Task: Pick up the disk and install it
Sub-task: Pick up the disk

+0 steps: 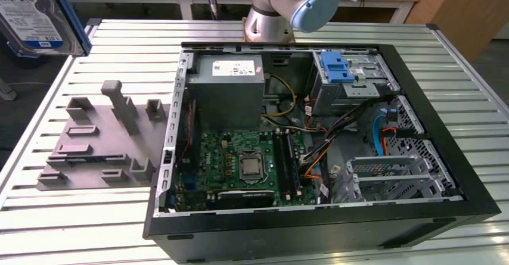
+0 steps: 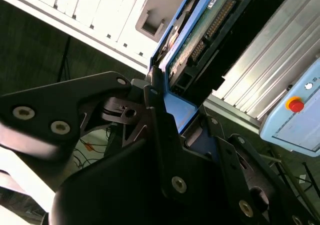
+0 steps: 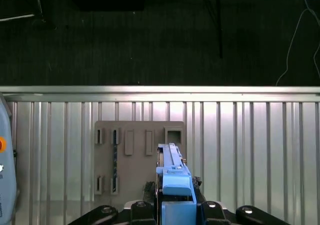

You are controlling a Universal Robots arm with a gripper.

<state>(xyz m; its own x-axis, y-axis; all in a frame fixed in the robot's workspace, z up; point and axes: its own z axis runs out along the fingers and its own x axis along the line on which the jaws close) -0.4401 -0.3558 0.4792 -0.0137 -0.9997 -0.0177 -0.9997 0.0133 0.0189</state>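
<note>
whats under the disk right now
In the first wrist view the disk, held in the claw, hangs over the grey slotted plate on the ribbed metal table. The plate's part directly beneath the disk is covered.

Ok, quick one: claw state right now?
Claw: closed, holding the disk by its blue-framed edge.

disk [image 1: 32,15] up in the exterior view's left corner, cropped by two frame edges, its label only partly on show. arm [image 1: 282,9] sliced off at the top edge. in the first wrist view the disk sits edge-on, faces unseen, one end tucked behind the gripper [image 3: 176,207], whose body runs out of frame.
</note>
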